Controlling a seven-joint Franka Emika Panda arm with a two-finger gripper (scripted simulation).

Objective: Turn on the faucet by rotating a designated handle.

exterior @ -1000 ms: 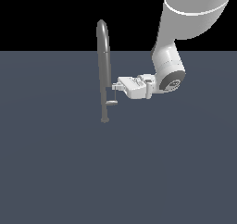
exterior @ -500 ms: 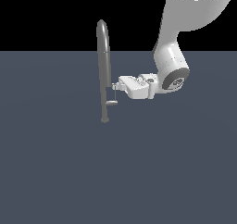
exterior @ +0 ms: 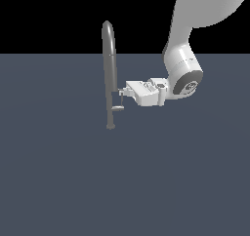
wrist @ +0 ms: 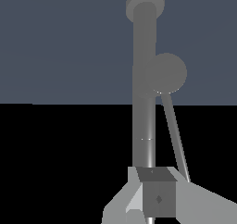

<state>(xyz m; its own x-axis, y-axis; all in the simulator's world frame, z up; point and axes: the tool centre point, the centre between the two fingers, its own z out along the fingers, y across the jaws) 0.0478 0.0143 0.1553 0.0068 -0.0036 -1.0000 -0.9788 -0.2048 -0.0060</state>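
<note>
The faucet (exterior: 110, 74) is a tall grey post with a curved top, standing on the dark floor; in the wrist view the faucet (wrist: 144, 107) runs straight ahead of the fingers. The handle (exterior: 117, 108) is a small silver stub low on the post, on the exterior view's right side, with a thin rod rising from it. In the wrist view the handle (wrist: 169, 73) shows as a round disc with its rod slanting toward one finger. My gripper (exterior: 122, 90) points horizontally at the post, fingertips at the rod's upper end. The fingers look shut, with nothing between them.
The white arm (exterior: 183, 79) comes down from the upper part of the exterior view's right side. A flat dark grey floor (exterior: 58, 171) spreads all around the faucet, with a black background behind it. No other objects are in view.
The wrist and arm have drifted slightly toward the exterior view's right and the fingertips sit a little lower by the rod. The handle shows no clear turn.
</note>
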